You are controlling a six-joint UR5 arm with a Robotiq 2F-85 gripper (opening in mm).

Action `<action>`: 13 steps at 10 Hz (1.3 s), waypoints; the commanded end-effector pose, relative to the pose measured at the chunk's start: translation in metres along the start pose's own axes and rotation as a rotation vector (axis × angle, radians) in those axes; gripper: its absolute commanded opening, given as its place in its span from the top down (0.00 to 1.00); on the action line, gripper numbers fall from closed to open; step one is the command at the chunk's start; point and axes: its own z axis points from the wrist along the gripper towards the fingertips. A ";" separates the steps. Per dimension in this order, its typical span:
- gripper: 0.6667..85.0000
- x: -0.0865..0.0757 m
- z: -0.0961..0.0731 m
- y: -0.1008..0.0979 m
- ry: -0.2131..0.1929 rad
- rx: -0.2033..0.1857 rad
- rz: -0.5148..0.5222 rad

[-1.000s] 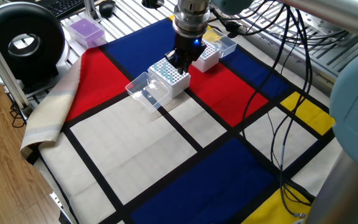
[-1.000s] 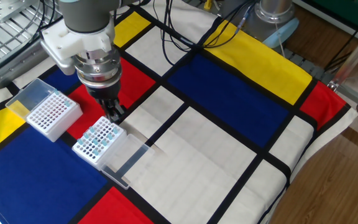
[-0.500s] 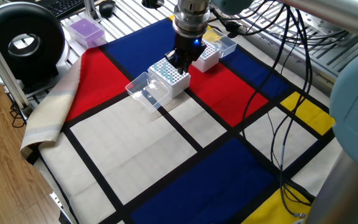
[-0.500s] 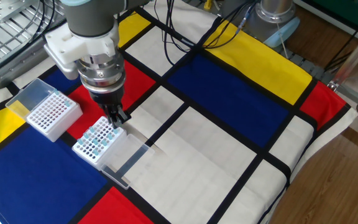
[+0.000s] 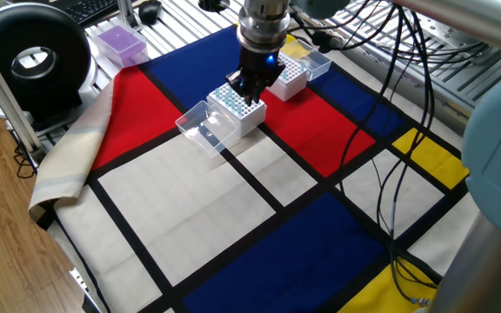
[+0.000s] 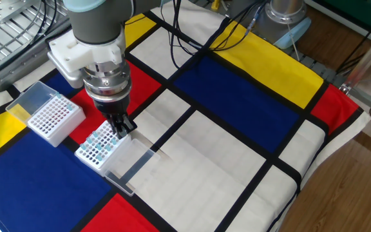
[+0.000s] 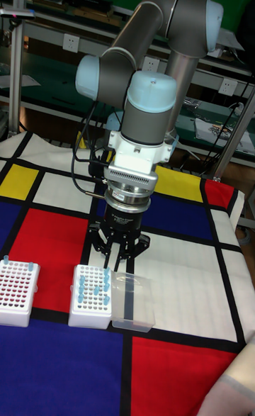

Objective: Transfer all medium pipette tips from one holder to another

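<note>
A white rack (image 6: 99, 148) (image 5: 238, 106) (image 7: 91, 297) holds several pale blue medium pipette tips (image 6: 103, 143) (image 7: 86, 287). My gripper (image 6: 122, 128) (image 5: 248, 88) (image 7: 117, 261) hangs just over that rack's edge on the clear lid's side. Its fingers point down and are drawn close together, and I see nothing between them. A second white rack (image 6: 51, 117) (image 5: 287, 80) (image 7: 17, 293) stands beside the first and shows mostly bare holes. Two tips stand at its far corners in the tall fixed view.
A clear plastic lid (image 6: 131, 165) (image 5: 203, 127) (image 7: 133, 301) lies against the tip rack. A purple box (image 5: 119, 41) and a black round device (image 5: 33, 54) sit past the cloth's edge. Cables (image 5: 390, 104) hang near the arm.
The gripper has shifted a little toward the tip rack and the lid, staying at the same height. The racks and the lid stay where they were.
</note>
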 end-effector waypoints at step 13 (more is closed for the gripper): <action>0.76 0.002 0.016 -0.010 -0.029 -0.006 -0.006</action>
